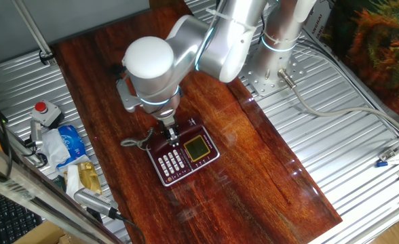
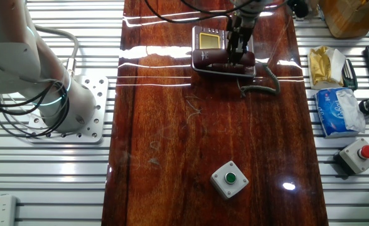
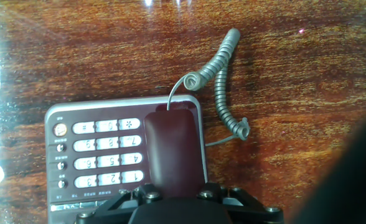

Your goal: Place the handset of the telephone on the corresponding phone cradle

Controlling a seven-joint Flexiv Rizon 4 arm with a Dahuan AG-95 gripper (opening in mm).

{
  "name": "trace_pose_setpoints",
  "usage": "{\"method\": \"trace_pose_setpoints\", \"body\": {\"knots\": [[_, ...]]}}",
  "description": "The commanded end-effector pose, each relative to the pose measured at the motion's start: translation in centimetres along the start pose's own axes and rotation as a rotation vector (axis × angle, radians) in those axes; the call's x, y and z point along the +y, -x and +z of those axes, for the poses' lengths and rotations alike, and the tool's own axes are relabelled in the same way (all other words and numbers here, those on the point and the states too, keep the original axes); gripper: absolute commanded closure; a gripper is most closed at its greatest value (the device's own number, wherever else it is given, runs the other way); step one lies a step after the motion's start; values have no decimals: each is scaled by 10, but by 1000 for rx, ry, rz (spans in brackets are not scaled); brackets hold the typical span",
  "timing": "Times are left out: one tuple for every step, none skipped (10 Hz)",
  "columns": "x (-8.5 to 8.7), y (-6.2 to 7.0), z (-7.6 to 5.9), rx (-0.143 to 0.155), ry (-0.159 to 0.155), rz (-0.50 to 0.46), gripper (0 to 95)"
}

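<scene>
The telephone (image 3: 102,155) is a maroon base with white keypad buttons; it also shows in one fixed view (image 1: 184,157) and the other fixed view (image 2: 217,50), with its yellow-green display (image 1: 196,148). The maroon handset (image 3: 170,149) lies lengthwise over the phone cradle, the strip beside the keypad, and covers it. I cannot tell whether it rests in it or hangs just above. My gripper (image 3: 173,194) is shut on the handset, one finger on each side. The grey curly cord (image 3: 223,81) trails onto the table beside the phone.
A grey box with a green button (image 2: 229,178) stands on the wooden table (image 2: 172,144). Off the board's side lie a red stop button (image 2: 359,154), a blue tissue pack (image 2: 338,110) and a yellow packet (image 2: 326,66). The arm's base (image 2: 59,107) stands opposite.
</scene>
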State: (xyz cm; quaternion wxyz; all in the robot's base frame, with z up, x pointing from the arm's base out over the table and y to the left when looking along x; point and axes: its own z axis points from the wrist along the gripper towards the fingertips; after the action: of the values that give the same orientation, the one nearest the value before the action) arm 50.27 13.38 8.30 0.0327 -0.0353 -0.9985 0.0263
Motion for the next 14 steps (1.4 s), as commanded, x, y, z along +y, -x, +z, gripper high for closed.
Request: {"method": "trace_pose_setpoints", "body": {"knots": [[-1,5,1,-6,1,5,950],[-1,6,1,-9,7,6,950],[-1,6,2,-12,11,8,950],[-1,6,3,-22,3,-2,950],[-1,7,3,-28,11,1,760],[-1,9,3,-34,17,1,760],[-1,9,3,-35,25,1,760],[-1,9,3,-37,33,-5,760],[-1,9,3,-37,33,-7,570],[-1,9,3,-37,39,-13,380],[-1,9,3,-41,40,-28,190],[-2,8,3,-46,23,-52,190],[-3,8,3,-46,25,-54,190],[-3,8,3,-42,25,-58,190]]}}
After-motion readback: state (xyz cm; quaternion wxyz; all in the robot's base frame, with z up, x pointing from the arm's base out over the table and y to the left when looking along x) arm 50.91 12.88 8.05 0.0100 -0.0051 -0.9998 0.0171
